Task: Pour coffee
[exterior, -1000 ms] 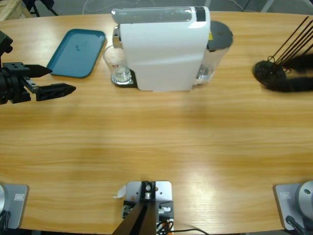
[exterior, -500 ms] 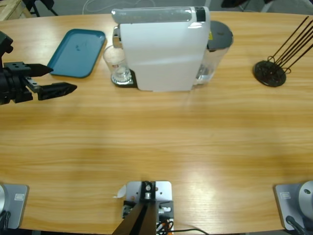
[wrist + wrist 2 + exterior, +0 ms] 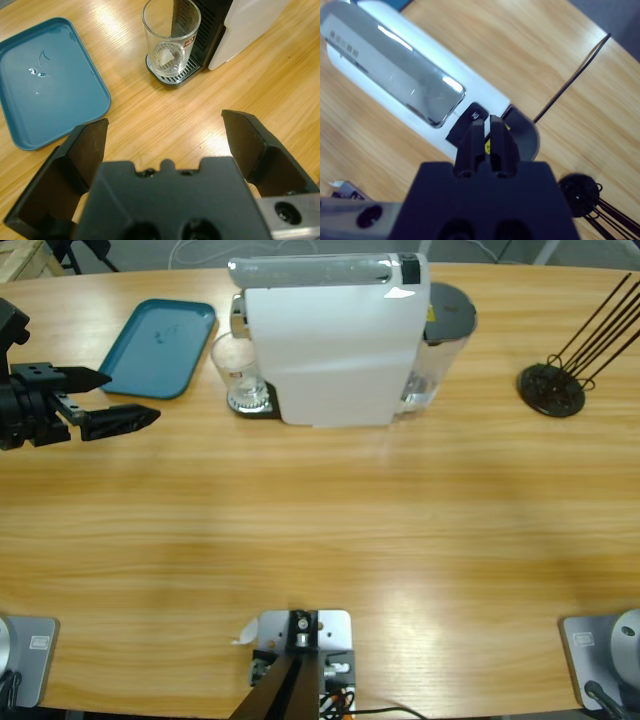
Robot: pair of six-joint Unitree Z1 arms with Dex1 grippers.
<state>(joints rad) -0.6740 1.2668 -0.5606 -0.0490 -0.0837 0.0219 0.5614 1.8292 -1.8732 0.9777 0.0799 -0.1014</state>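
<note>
One glass stands on the black drip grate of a white coffee machine, and we see it in both the high view and the left wrist view. The glass is clear, upright, and carries a small red mark on its side. Whether any coffee lies in its bottom we cannot tell; the base looks clear and pale to us.

Our left gripper comes in from the left edge of the high view, low over the wooden counter. Its fingers are spread wide, with nothing between them. They point toward the glass, which sits well apart from them across a stretch of bare counter. A teal tray lies flat just beside the gripper, between it and the far edge of the counter. In the left wrist view we make out a few small drops of water on the tray.

Our right gripper does not show in the high view. Its wrist view looks down from above the coffee machine, onto the silver top panel and the dark lid of the water tank. Its fingers are pressed close together and hold nothing.

A black wire stand rests near the right end of the counter, its thin rods slanting up and away to the right.
</note>
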